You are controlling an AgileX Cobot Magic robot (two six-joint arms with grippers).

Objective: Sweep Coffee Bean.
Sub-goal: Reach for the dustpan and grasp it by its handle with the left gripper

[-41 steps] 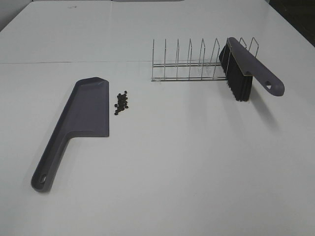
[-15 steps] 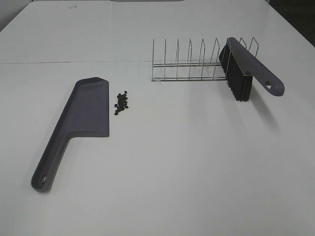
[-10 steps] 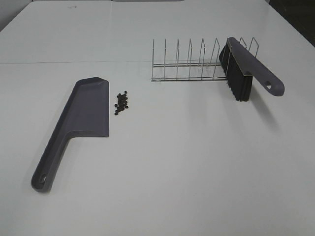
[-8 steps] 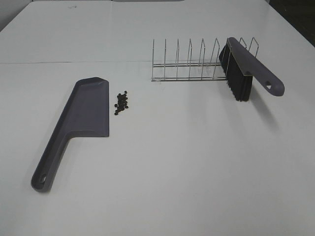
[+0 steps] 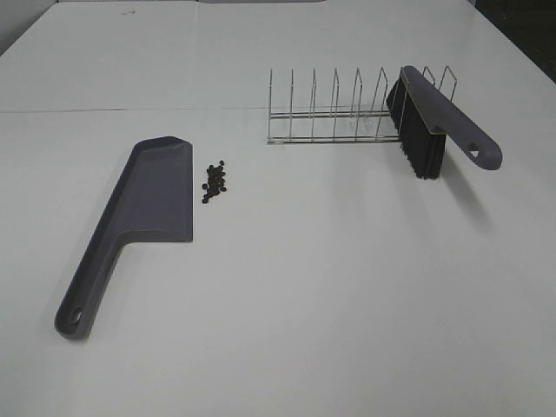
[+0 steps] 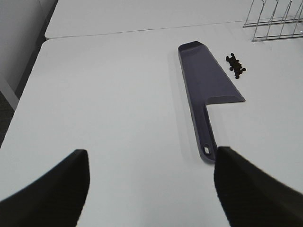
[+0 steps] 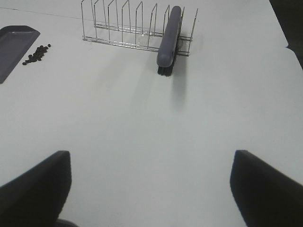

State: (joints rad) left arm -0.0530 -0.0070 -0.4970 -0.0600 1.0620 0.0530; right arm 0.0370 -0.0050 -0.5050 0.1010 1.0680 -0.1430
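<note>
Opening step, I judge: my left tool [image 6: 151, 158] and right tool [image 7: 151, 160] gape empty, tiny dark brown coffee beans [image 5: 215, 182] lie just beside the flat grey-purple plastic dustpan [image 5: 159, 187], so next I'd grasp the grey-purple bristle brush [image 5: 446, 118] in the silver wire rack [image 5: 323, 137].

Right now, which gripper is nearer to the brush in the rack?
Right. The right gripper faces the brush straight ahead; the left gripper sits at the handle end of the dustpan, with the brush outside its view.
</note>
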